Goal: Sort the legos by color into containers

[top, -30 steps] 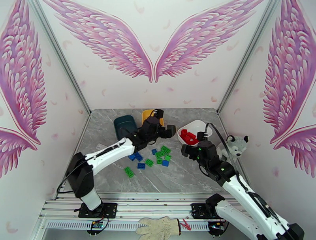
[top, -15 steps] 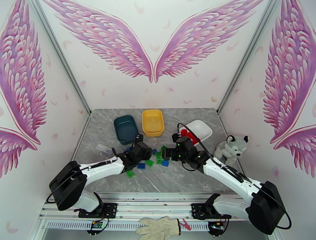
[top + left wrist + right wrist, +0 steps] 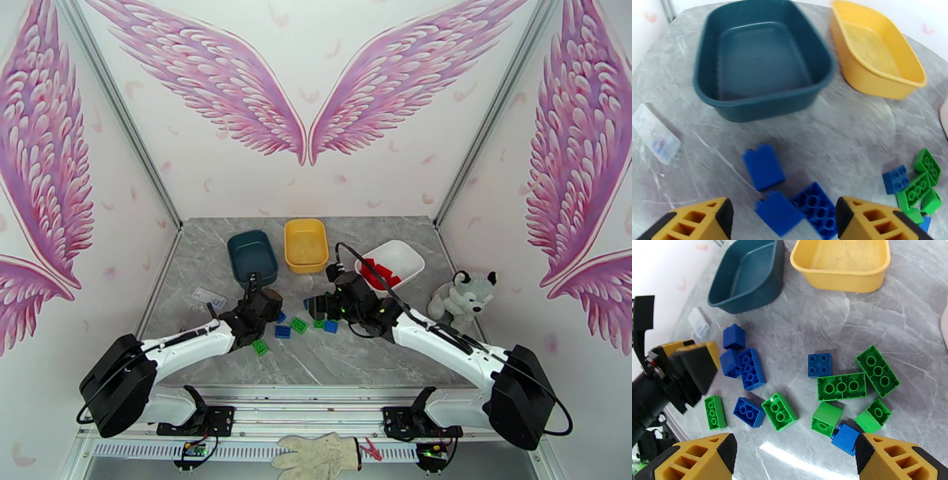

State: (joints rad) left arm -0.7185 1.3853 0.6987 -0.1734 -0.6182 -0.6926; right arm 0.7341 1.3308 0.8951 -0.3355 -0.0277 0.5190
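Glossy studded plastic legos (image 3: 841, 387) on veined grey tabletop (image 3: 817, 327)

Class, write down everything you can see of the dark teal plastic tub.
The dark teal plastic tub is a shallow rounded rectangle with a flat floor, sloping walls and a rolled rim, smooth and slightly glossy. It stands upright and empty on the grey marbled table, close to the left of the yellow plastic tub. Blue studded bricks lie apart on its near side; nothing else touches it.
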